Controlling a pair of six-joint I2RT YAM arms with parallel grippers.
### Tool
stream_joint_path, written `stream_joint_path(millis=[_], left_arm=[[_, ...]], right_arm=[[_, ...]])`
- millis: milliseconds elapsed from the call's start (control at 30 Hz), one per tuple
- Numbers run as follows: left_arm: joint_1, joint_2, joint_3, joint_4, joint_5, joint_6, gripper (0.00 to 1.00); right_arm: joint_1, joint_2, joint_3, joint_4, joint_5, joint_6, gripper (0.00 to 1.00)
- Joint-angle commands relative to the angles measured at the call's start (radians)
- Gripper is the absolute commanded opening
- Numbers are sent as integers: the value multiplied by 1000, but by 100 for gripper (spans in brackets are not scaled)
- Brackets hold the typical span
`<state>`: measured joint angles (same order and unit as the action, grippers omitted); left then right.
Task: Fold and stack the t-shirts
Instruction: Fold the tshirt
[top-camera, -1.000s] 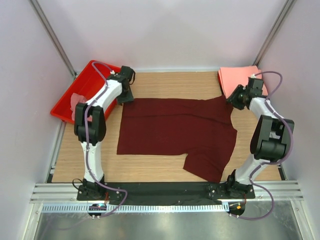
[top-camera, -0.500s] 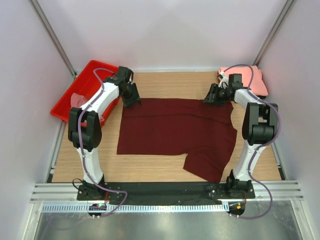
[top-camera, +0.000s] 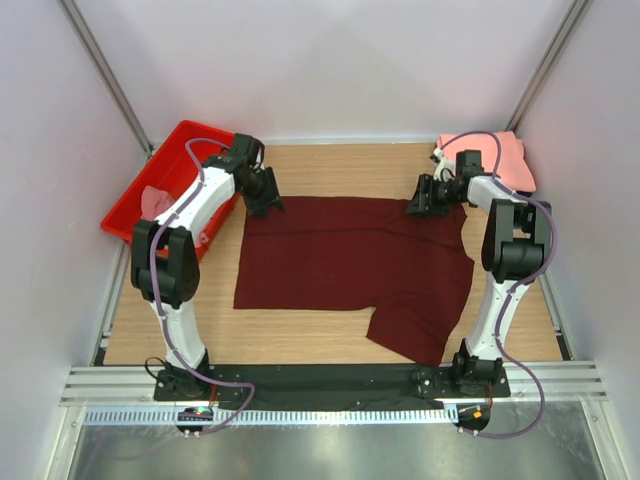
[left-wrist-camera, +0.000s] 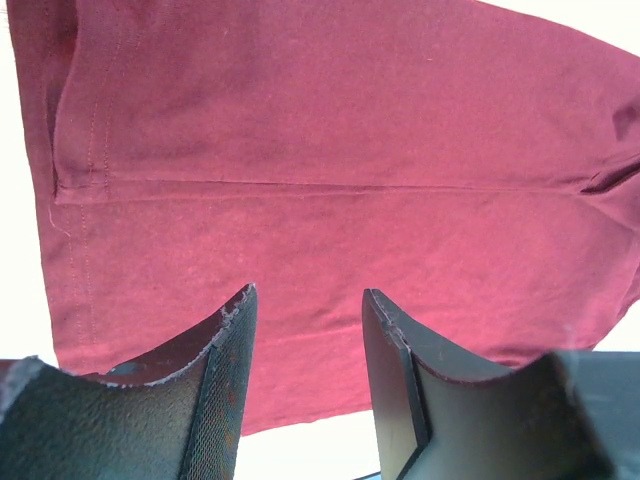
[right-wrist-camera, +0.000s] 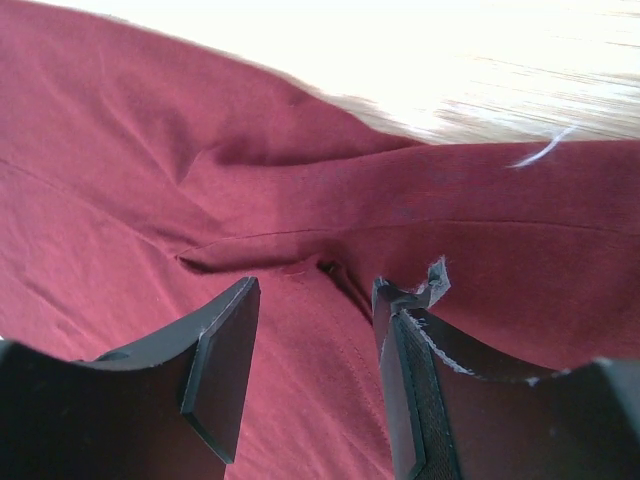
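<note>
Left claw (top-camera: 270, 207) and right claw (top-camera: 415, 208) gape empty over the maroon t-shirt (top-camera: 350, 255), lying lengthwise left-to-right, hem leftward.

Light wood-grain worktop (top-camera: 340, 165), pale lilac-white walls (top-camera: 320, 60) closing three sides, slanted grey metal posts (top-camera: 105, 70) in both far corners, black mounting strip (top-camera: 330, 378) along near edge, brushed metal surface (top-camera: 330, 452) in front, even diffuse light

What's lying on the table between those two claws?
The maroon t-shirt: its far edge runs from the left claw to the right claw, seen in the top view.
</note>
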<state>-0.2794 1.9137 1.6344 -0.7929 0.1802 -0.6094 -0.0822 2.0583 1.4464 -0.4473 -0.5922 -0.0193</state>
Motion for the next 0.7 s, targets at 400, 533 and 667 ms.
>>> stream_joint_path(millis=[400, 533, 667], left_arm=[[3, -74, 44, -25, -15, 37, 48], [2, -74, 42, -29, -21, 36, 48], [3, -76, 38, -29, -25, 37, 47]], right_arm=[[6, 33, 51, -18, -81, -34, 55], [9, 25, 55, -22, -84, -31, 39], [15, -13, 39, -21, -80, -25, 22]])
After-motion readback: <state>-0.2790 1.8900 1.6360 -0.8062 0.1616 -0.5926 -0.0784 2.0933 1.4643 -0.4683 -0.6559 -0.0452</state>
